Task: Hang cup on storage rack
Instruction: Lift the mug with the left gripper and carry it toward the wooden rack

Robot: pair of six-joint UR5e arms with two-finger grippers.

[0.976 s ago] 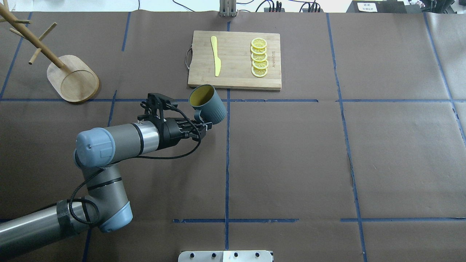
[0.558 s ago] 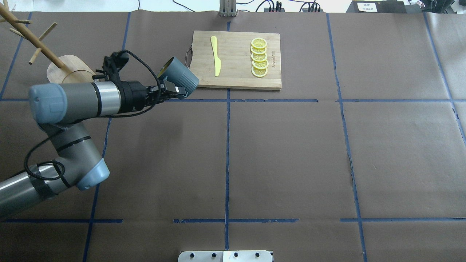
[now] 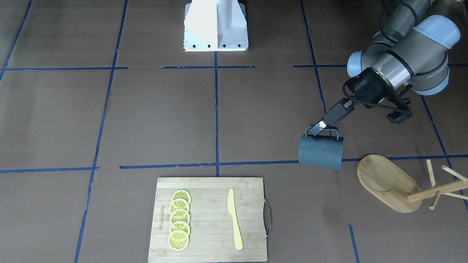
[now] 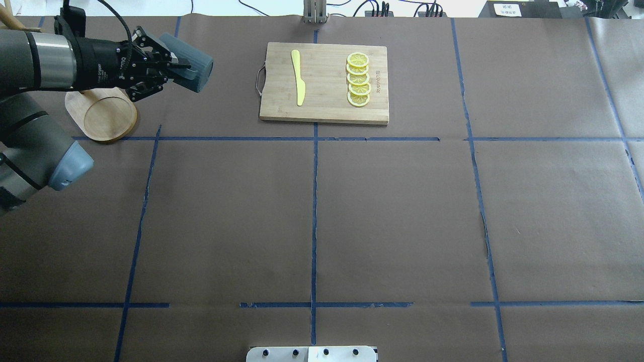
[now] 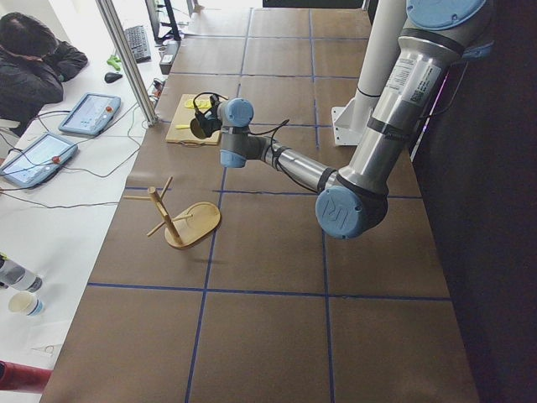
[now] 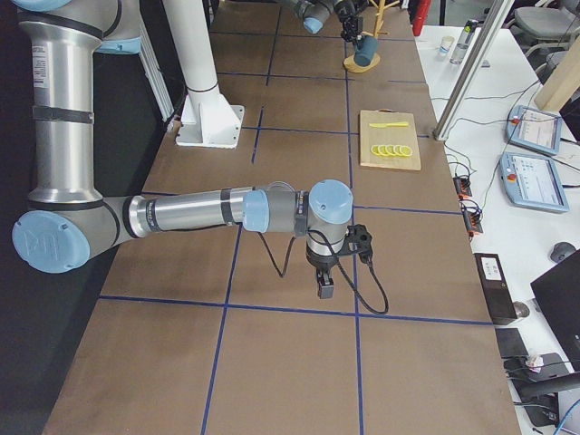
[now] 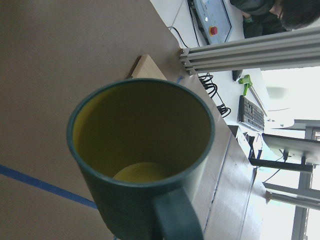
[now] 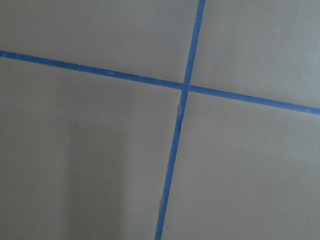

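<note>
My left gripper [image 4: 176, 65] is shut on the cup [image 4: 196, 70], a dark teal-grey ribbed mug, and holds it in the air by the handle side. In the front view the cup [image 3: 321, 152] hangs tilted under the left gripper [image 3: 317, 128], just beside the storage rack's oval base [image 3: 384, 179]. The left wrist view looks into the cup's yellow interior [image 7: 140, 150]. The storage rack [image 5: 168, 222] stands upright on its bamboo base [image 4: 103, 113]; in the overhead view my arm hides most of its post. My right gripper [image 6: 324, 288] hovers low over the table far from both, and I cannot tell whether it is open or shut.
A bamboo cutting board [image 4: 324, 83] lies at the back middle with a yellow knife [image 4: 298, 78] and a row of lemon slices [image 4: 358, 79]. The robot's white base [image 3: 215, 25] stands at the near edge. The right wrist view shows brown table paper with crossing blue tape [image 8: 182, 87].
My left arm has swung the cup left and toward the table's far side, from the cutting board's near-left corner to just beside the rack. The cup stays gripped.
</note>
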